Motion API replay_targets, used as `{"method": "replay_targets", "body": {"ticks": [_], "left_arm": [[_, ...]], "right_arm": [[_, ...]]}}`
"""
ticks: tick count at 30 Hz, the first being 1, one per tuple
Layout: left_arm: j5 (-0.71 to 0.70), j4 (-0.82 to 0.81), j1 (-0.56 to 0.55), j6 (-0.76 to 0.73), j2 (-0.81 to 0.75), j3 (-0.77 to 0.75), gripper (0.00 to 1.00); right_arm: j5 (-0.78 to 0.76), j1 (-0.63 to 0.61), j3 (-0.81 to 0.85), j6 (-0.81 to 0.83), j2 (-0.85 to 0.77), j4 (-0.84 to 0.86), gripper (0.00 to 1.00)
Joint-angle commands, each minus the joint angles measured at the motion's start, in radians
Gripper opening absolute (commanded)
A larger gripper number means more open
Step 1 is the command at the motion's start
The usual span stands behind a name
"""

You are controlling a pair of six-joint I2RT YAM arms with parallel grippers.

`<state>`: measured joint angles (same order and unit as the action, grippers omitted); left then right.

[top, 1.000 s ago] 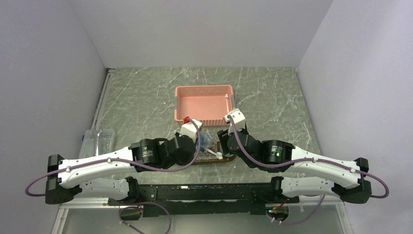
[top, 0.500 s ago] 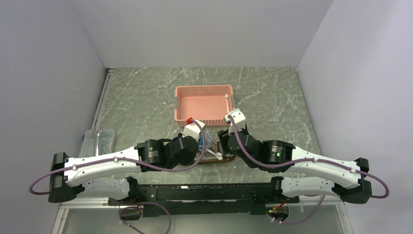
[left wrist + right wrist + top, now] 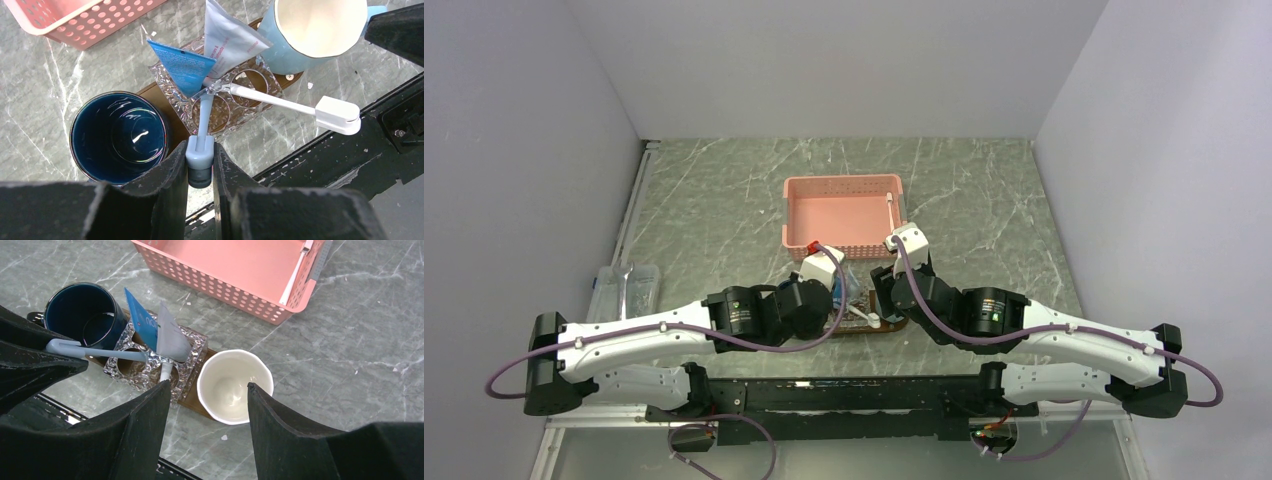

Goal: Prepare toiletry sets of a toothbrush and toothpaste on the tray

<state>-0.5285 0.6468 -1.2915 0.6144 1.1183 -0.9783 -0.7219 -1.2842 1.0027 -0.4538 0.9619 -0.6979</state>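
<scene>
In the left wrist view my left gripper [image 3: 200, 150] is shut on the thick end of a pale toothbrush [image 3: 204, 120]. Its far end reaches a clear dimpled holder [image 3: 225, 102] on the dark-brown tray [image 3: 155, 92]. A blue toothpaste tube [image 3: 182, 65] and a greyish-white tube [image 3: 227, 40] stand in the holder. A second white toothbrush [image 3: 280, 102] leans out of it to the right. My right gripper [image 3: 210, 390] is open and empty above a pale mug [image 3: 235, 385] on the tray [image 3: 200, 407]. The held toothbrush also shows in the right wrist view [image 3: 100, 352].
A dark blue mug [image 3: 118, 135] stands on the tray's left end and a light blue mug [image 3: 315, 30] on its right. The pink basket [image 3: 844, 210] behind holds one more toothbrush [image 3: 295, 280]. A clear square dish [image 3: 627, 285] sits at far left.
My left arm has shifted a little right and down towards the tray with the toothbrush in its grip. The right arm has not moved.
</scene>
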Motion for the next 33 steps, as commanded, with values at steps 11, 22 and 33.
{"method": "replay_targets", "body": {"ticks": [11,22,33], "left_arm": [[0.008,-0.007,-0.008,0.01,-0.005,-0.015,0.26],[0.056,0.02,-0.008,0.007,0.011,-0.047,0.4],[0.063,0.035,-0.008,0.006,0.005,-0.071,0.47]], "right_arm": [[0.004,0.003,-0.011,-0.006,-0.017,0.035,0.61],[0.009,0.003,-0.015,-0.011,-0.017,0.04,0.61],[0.013,0.002,-0.01,-0.018,-0.02,0.031,0.61]]}}
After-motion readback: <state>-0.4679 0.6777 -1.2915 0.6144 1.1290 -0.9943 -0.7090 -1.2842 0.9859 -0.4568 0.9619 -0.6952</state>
